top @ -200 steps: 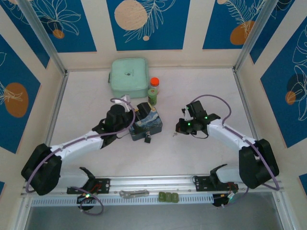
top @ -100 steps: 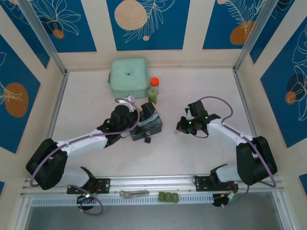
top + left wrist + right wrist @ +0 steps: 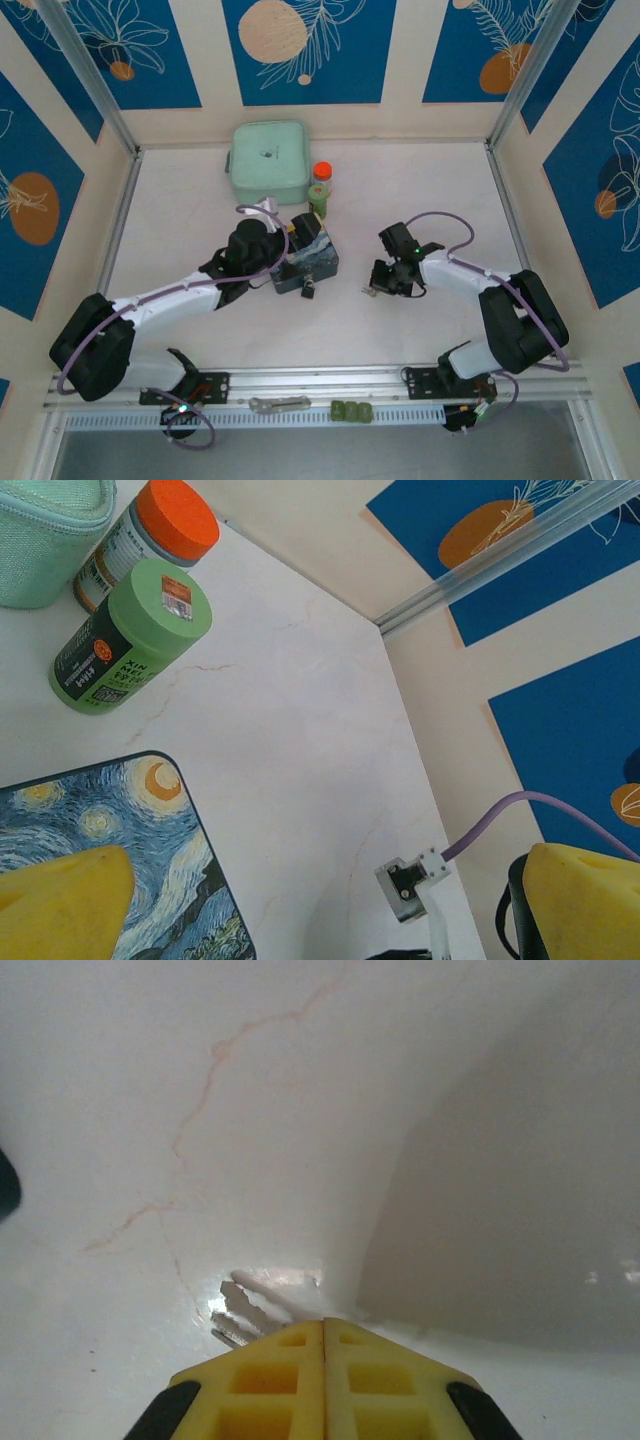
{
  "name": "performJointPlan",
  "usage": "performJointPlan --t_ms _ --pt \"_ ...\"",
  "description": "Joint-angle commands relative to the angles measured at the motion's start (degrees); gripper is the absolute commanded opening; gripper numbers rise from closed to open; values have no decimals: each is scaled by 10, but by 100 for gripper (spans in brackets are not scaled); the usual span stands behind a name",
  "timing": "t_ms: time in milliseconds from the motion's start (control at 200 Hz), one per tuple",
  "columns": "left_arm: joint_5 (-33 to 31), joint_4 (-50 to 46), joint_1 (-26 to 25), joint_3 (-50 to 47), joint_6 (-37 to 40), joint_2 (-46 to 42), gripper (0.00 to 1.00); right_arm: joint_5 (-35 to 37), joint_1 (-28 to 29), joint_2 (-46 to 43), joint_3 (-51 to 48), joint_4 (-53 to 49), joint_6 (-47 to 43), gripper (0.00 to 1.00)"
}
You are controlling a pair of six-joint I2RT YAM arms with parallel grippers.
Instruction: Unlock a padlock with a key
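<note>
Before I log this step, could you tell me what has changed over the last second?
The right gripper drew back toward the near edge, shut on the key, which came along. The left gripper, open at the blue box, and the padlock hardly moved.

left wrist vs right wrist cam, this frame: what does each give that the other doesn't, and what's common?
Left wrist: a green-lidded bottle, an orange-lidded bottle, a corner of the mint case, the starry-painted blue box, and the left hand open, pads wide apart.
Right wrist: the right hand shut, with the key poking out from under its closed tips, low against the table.
Both: the white veined tabletop and yellow finger pads.
</note>
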Motion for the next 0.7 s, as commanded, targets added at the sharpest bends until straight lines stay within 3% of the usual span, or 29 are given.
performJointPlan --t_ms 0,60,160,375,695 --pt "-12 -2 -2 12 17 -11 100 40 13 -11 -2 -38 5 22" --pt "-13 -3 -2 12 18 -13 100 63 23 -19 5 -47 -7 34" --pt "-17 -8 -2 12 20 -17 100 84 42 -32 16 -47 -42 42" --pt "-27 -13 -1 9 24 -25 100 84 62 -1 38 -57 -73 43" --pt "-32 -24 -1 10 30 -35 100 51 75 44 33 -52 -60 35"
